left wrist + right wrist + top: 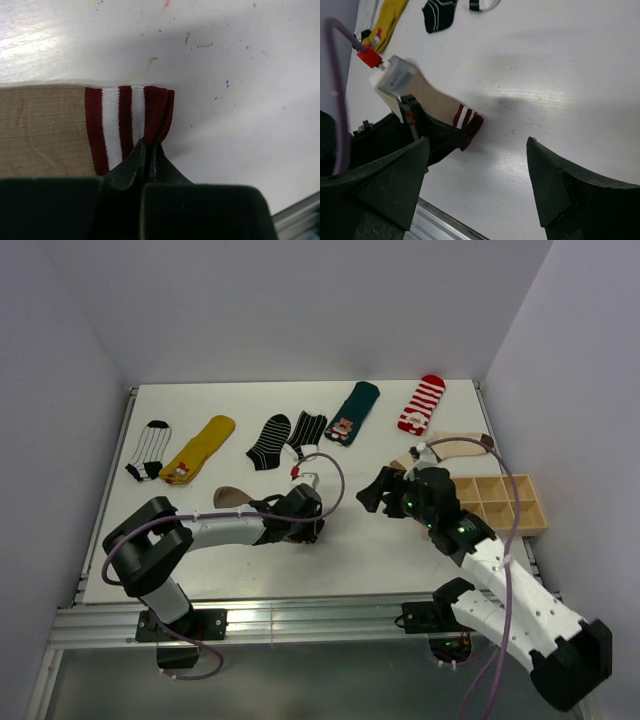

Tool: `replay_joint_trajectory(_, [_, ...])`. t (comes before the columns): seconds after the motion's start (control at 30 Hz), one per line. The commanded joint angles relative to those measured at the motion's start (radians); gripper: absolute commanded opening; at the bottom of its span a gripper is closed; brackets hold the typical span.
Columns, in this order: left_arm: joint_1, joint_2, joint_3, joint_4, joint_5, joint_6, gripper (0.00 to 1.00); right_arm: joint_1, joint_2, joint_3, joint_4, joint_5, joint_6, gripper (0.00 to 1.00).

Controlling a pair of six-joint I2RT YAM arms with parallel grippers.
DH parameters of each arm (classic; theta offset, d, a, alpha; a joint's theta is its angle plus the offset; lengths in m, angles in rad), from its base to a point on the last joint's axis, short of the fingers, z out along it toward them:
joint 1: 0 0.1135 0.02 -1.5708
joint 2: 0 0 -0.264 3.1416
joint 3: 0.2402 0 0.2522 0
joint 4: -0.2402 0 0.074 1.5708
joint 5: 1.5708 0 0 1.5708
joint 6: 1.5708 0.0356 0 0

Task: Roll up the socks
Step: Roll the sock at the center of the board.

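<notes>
A brown sock (233,497) with a red-and-white striped cuff (127,120) lies flat on the white table (370,550). My left gripper (149,146) is shut on the cuff's end, low at the table; in the top view it (308,512) sits at the centre. The cuff also shows in the right wrist view (467,120). My right gripper (477,145) is open and empty, hovering just right of the cuff; in the top view it (380,492) faces the left gripper. Other socks lie in a row at the back.
Back row, left to right: white-and-black striped sock (148,450), yellow sock (200,448), black sock with white lines (270,440), black striped sock (308,428), teal sock (352,412), red-and-white sock (422,403), cream sock with brown bands (455,447). A wooden compartment tray (505,502) stands at right.
</notes>
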Motion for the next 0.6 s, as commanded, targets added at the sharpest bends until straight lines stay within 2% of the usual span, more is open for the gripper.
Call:
replay_joint_trajectory(0.0, [0.055,-0.073,-0.092,0.159,0.155,-0.111,0.0,0.086,0.125,-0.009,0.107,0.038,0.127,0.85])
replay_joint_trajectory(0.1, [0.1,-0.113,-0.164,0.26,0.209,-0.16,0.0,0.138,0.226,-0.01,0.166,0.069,0.21,0.84])
replay_joint_trajectory(0.3, [0.141,-0.154,-0.282,0.445,0.28,-0.237,0.0,0.209,0.421,0.054,0.17,0.15,0.313,0.78])
replay_joint_trajectory(0.57, [0.148,-0.113,-0.295,0.498,0.303,-0.245,0.0,0.257,0.659,0.207,0.118,0.132,0.354,0.74])
